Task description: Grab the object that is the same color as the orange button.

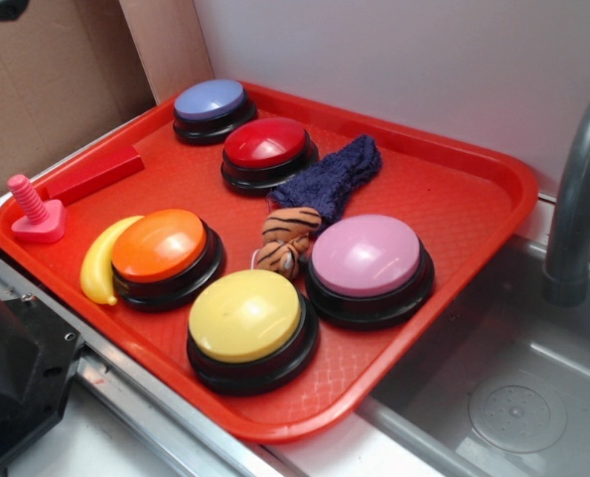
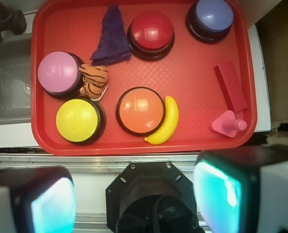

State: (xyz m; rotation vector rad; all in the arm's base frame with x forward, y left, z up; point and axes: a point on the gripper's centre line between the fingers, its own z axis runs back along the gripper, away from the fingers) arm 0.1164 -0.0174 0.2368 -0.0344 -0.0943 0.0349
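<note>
Five dome buttons sit on the red tray [image 2: 183,77], whose floor is stamped with a fine diamond texture. We see the orange button [image 2: 140,110], glossy-topped on a black base, near the tray's middle, with the smooth curved banana [image 2: 166,122] touching it at about 4 o'clock in the wrist view. The tiger [image 2: 93,80], a small, lumpy striped plush, lies at about 10 o'clock from the orange button, squeezed against the pink button [image 2: 60,73] and just above the yellow button [image 2: 78,120]. The knitted blue cloth [image 2: 112,39] tapers upward from it beside the red button [image 2: 151,29]. The gripper [image 2: 134,199] hangs off the tray at 6 o'clock, its two blocky fingers [image 2: 220,194] spread wide, holding nothing.
</note>
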